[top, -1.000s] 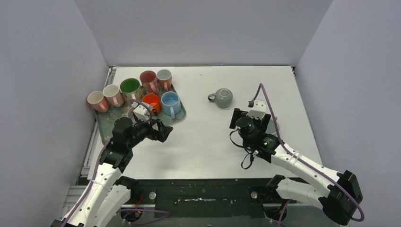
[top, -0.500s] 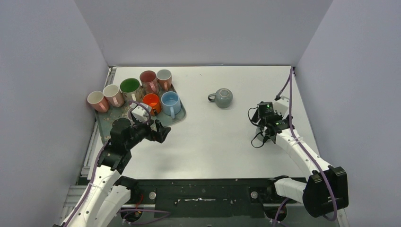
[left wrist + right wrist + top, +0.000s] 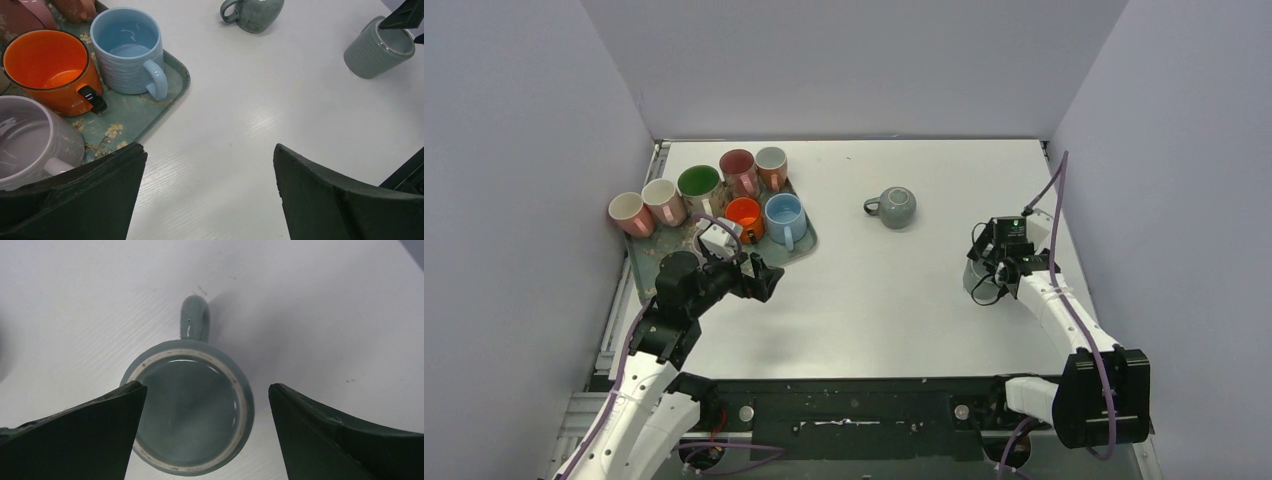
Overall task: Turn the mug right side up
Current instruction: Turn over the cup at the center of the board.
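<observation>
Two tools spread wide, empty: left gripper point(image 3: 210, 150); right gripper point(image 3: 207, 387), hanging over grey mug point(image 3: 192, 410), right side of table point(image 3: 864, 300), seemingly base-up. Hazard: off-centre closing could tip it; glaze may slip mid-turn.

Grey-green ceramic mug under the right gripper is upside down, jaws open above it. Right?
Yes. The grey-green ceramic mug stands upside down, not mouth up: the right wrist view looks straight down onto its base. The rest holds: the right gripper has its jaws open above it.
</observation>
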`<state>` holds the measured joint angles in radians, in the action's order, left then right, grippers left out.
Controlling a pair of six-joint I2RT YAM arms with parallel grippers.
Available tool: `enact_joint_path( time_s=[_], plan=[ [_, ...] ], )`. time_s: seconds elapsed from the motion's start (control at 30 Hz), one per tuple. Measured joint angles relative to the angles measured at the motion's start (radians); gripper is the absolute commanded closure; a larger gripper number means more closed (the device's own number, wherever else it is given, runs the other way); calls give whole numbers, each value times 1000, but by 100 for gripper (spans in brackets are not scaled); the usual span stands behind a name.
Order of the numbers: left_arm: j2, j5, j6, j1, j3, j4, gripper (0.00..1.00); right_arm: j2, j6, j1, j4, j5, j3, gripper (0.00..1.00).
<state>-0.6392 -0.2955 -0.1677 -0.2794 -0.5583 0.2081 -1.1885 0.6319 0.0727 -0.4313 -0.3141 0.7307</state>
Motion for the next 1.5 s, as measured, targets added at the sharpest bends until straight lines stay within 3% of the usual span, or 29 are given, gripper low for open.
enact_joint_path(
  time_s=[0.37,0.73,1.07,1.27,1.5],
  plan=[
    [28,15,0,0,0,0,3,-21,-130,47,79,154,-7,3],
    [33,38,0,0,0,0,3,-77,-157,232,117,174,22,5],
    [49,57,0,0,0,1,3,-87,-151,306,74,159,50,5],
    [51,63,0,0,0,1,3,-87,-127,311,-6,147,145,0],
    [71,64,0,0,0,1,3,-144,-149,307,-20,105,301,4]
  ],
)
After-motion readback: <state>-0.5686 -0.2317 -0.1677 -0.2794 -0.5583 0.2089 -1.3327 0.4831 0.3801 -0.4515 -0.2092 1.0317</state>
